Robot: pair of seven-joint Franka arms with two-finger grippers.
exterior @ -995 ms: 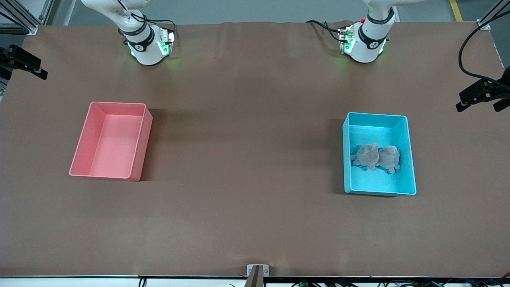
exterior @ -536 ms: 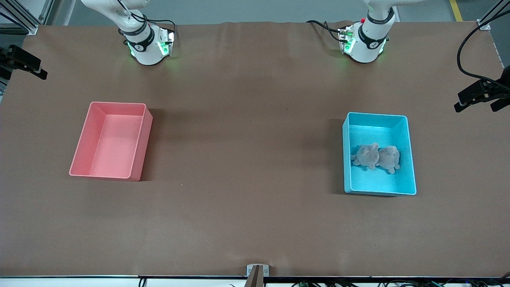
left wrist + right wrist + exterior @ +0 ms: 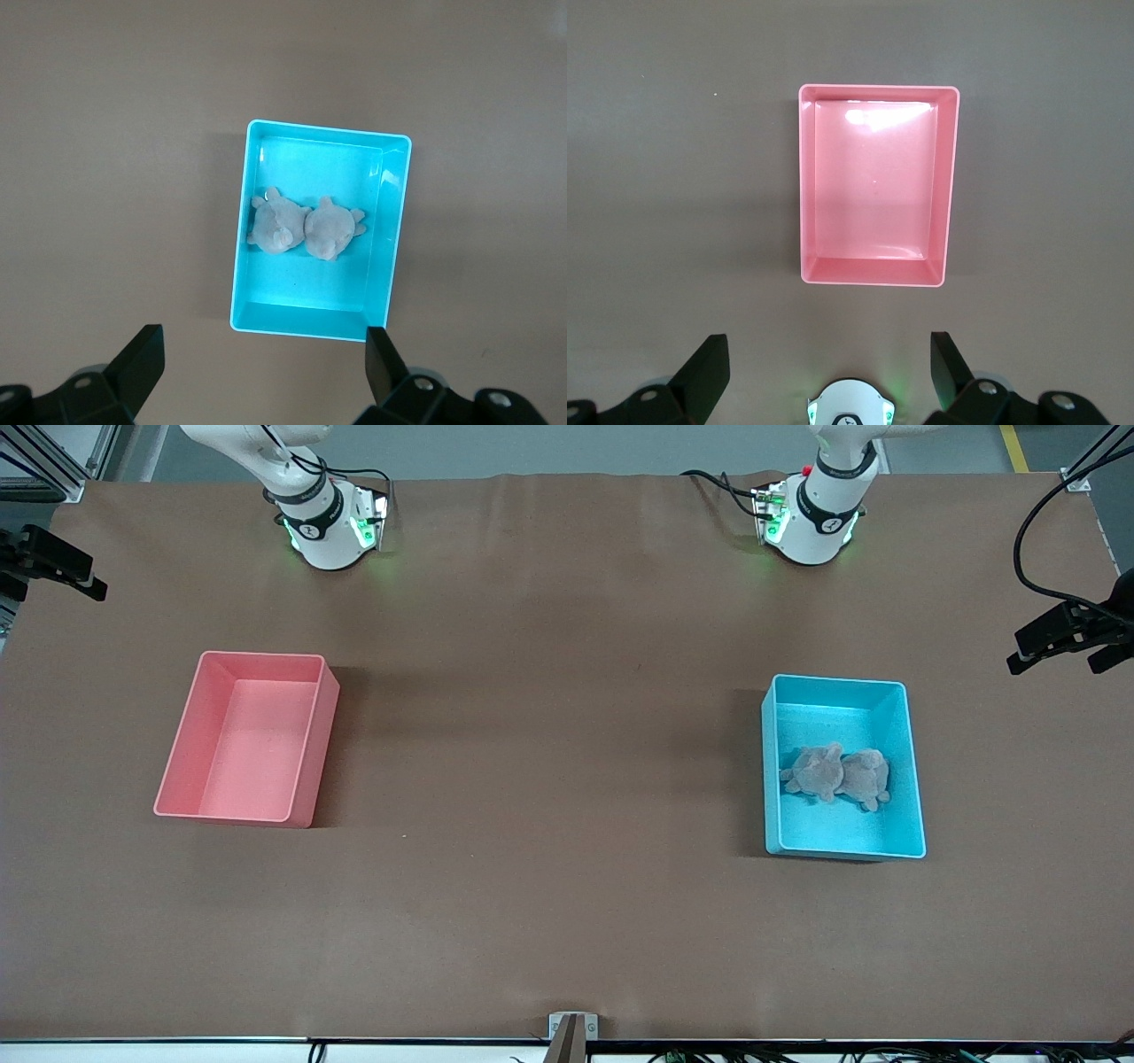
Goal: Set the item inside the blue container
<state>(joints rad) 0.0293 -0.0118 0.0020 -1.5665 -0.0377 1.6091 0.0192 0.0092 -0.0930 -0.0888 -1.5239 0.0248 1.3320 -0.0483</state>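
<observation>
Brown table (image 3: 549, 779): two grey plush toys (image 3: 835, 774) in blue container (image 3: 912, 779); pink bin (image 3: 182, 735) empty; left gripper (image 3: 264, 372) and right gripper (image 3: 829, 370) spread wide, high above.

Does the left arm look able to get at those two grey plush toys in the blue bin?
Probably yes. The left end effector hangs open high above the blue bin, which has no lid, and nothing covers the two grey plush toys.
</observation>
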